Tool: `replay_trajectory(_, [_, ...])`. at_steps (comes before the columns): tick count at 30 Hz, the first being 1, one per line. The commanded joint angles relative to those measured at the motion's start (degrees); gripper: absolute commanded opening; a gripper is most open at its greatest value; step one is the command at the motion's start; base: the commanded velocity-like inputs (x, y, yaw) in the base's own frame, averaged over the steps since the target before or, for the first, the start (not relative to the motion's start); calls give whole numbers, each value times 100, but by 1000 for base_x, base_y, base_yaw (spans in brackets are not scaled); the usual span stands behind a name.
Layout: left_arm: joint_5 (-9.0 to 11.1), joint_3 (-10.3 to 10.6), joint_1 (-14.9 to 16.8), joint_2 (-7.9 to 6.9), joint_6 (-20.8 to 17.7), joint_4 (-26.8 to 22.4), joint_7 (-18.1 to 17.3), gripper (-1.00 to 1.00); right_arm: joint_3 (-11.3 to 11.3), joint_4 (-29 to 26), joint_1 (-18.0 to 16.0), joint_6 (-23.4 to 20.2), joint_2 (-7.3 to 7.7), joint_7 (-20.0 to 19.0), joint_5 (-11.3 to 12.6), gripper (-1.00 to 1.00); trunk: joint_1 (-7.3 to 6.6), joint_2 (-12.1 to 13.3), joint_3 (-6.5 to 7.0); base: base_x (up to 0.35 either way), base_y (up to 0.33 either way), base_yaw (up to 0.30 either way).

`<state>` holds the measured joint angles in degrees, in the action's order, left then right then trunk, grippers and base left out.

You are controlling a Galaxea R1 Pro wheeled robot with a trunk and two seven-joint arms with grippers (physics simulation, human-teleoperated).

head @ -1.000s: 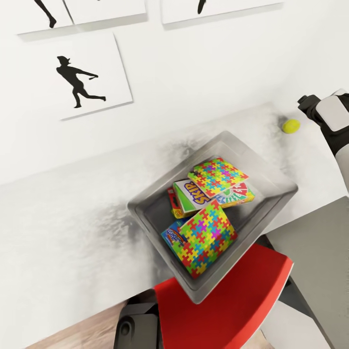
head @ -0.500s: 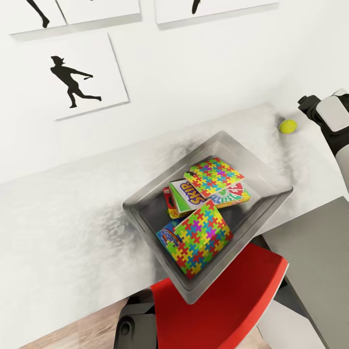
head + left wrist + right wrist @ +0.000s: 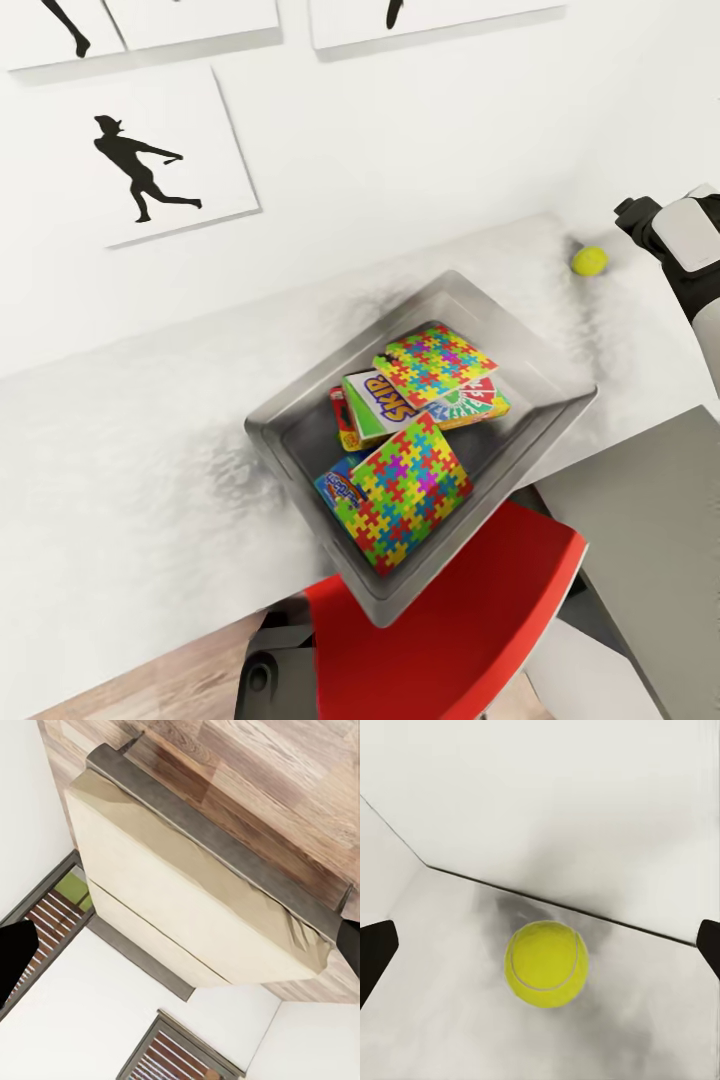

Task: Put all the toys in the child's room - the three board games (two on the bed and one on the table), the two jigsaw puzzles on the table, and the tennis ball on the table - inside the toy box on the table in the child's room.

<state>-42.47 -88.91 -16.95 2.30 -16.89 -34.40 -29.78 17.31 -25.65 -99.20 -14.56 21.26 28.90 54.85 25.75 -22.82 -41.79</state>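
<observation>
The light-grey toy box sits on the table, its near corner over the table's edge. Inside lie two jigsaw puzzles on top of the board games: a white-green one, a blue one and a green-red one. The tennis ball rests on the table by the wall, far right, just left of my right arm. In the right wrist view the tennis ball lies ahead, centred between the tips of my open right gripper. My left gripper is open, empty, facing the bed.
A red chair stands tucked under the table below the toy box. Black silhouette pictures hang on the white wall behind. A darker grey table section lies at the right. Wood-plank floor surrounds the bed.
The whole head picture has shifted a little to the left, so the camera has moved. The toys in the toy box and the ball hold their places on the table.
</observation>
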Motion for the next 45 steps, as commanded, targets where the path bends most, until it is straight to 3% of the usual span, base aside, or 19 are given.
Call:
replay_trajectory(1, [-34,-21,5,4,-24,-23,-48,100,44,-10,-2,-29,10,36,25,100,4,-10,-7,0,-206,0])
replay_trajectory(45, [-33,-30,35,-1,-25,-23,-49,100,91,-10,9,-38,-44,-92,41,100,4,-10,-7,0,-29,0])
